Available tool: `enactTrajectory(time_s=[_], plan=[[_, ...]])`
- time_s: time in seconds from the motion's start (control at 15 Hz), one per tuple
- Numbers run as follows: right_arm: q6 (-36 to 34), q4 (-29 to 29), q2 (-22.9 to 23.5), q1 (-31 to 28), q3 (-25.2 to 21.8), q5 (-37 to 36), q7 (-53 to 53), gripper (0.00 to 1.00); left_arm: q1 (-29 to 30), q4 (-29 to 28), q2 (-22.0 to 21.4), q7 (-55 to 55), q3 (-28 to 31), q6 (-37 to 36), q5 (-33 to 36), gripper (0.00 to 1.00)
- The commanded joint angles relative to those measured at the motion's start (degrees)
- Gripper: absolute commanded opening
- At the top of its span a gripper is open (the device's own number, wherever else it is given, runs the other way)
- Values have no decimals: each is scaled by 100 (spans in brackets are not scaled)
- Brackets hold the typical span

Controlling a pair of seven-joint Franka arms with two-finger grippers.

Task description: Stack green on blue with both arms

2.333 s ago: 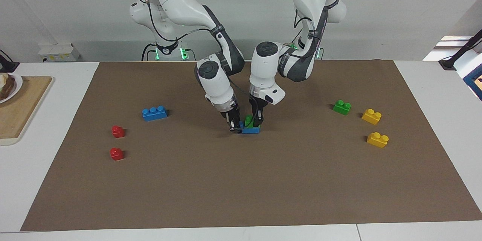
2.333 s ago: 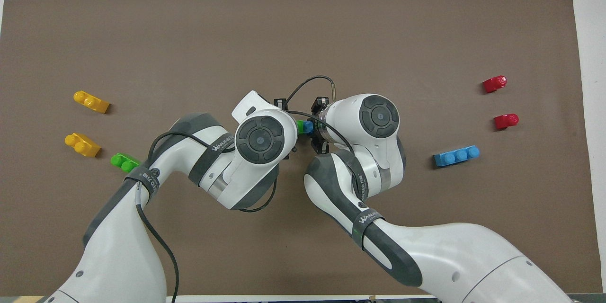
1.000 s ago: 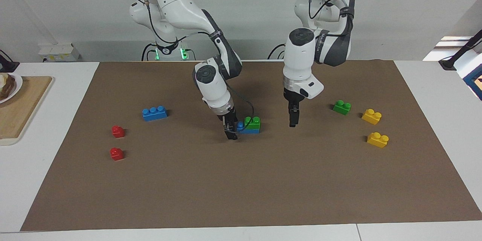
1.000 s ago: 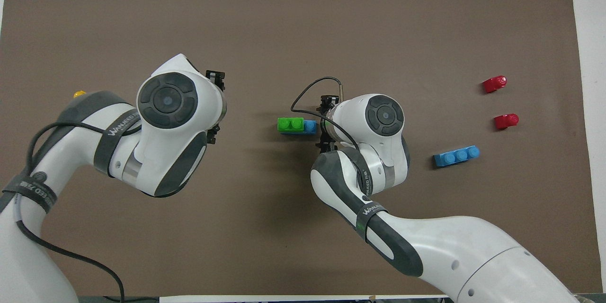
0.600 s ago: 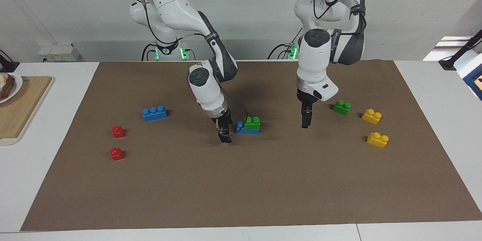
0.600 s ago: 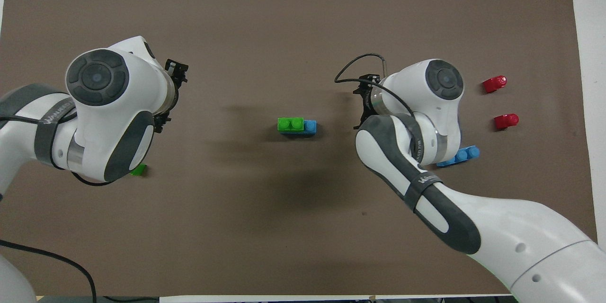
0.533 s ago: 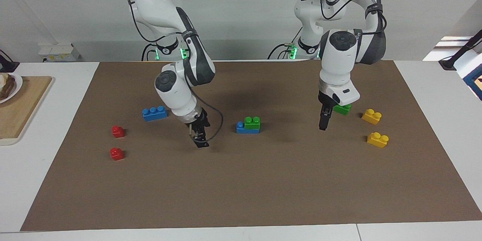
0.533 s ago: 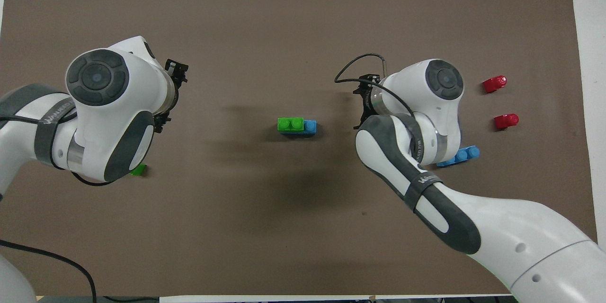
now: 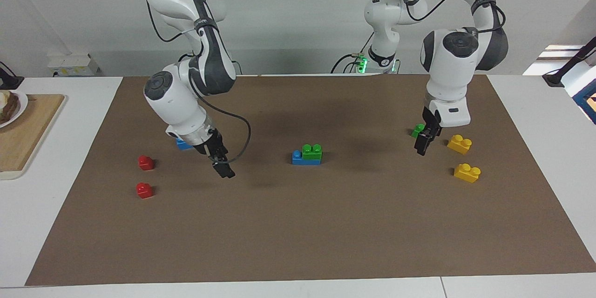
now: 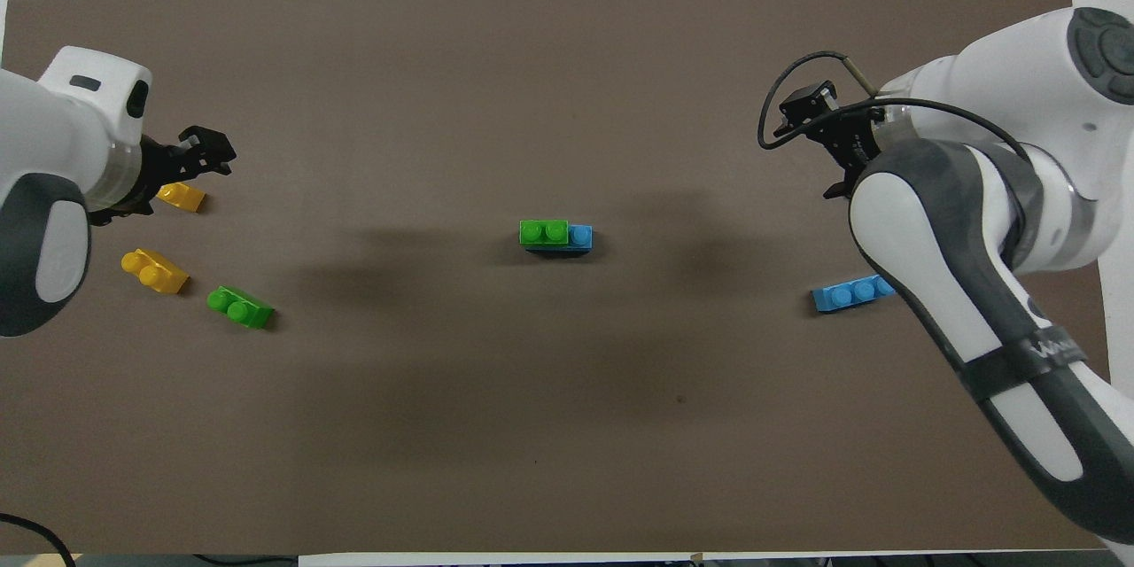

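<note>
A green brick point(image 9: 312, 151) sits on 1 end of a blue brick point(image 9: 306, 160) in the middle of the brown mat point(image 9: 298, 242), free of both arms. The left gripper point(image 9: 423, 143) hangs over the mat beside a second green brick point(image 10: 240, 307) and 2 yellow bricks point(image 9: 460, 144). The right gripper point(image 9: 223, 167) hangs near a second blue brick point(image 10: 853, 293). Neither holds anything; both are fully open.

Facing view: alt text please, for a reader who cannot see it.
A green brick sits stacked on a blue brick mid-mat, held by neither arm. The left hand hangs over a loose green brick beside two yellow bricks; the right hand hangs near two red bricks.
</note>
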Motion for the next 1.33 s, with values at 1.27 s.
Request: enactTrajectory(time_s=[1.27], plan=[[-2492,762,-1454,-618,41,-1165,-5217,100,288,1636,-142,2571,-11,-2197,-1006,100]])
